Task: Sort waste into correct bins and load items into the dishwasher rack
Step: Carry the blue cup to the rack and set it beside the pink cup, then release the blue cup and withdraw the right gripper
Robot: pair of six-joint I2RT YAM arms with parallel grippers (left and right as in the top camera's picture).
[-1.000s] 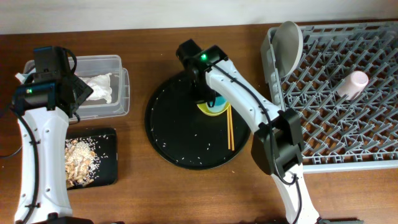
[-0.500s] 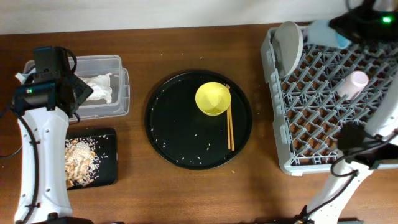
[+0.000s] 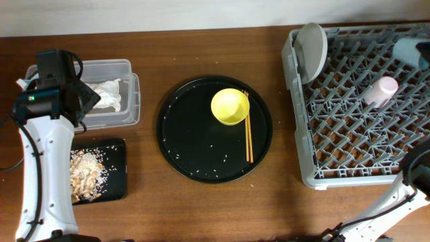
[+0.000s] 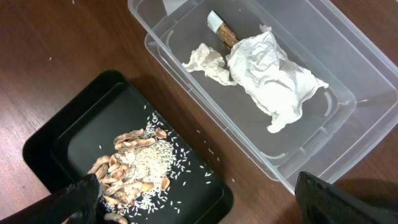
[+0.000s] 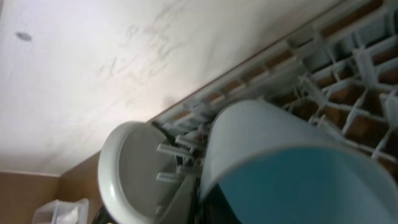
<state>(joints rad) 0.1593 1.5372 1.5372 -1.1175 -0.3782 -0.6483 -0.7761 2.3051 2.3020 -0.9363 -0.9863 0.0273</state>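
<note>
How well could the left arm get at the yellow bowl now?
Probably yes: the left gripper hangs open and empty near the tub, and nothing tall stands between it and the yellow bowl.

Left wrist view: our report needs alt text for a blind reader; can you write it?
A crumpled white napkin lies in a clear tub, beside a black tray holding crumbly food scraps, on a wooden table. The open left gripper hovers above.

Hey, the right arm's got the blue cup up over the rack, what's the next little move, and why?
Probably ease the light-blue cup down onto free pegs of the dishwasher rack and then release. It seems to hang over the rack's far right corner, and the pink cup and plate sit elsewhere in the rack.
</note>
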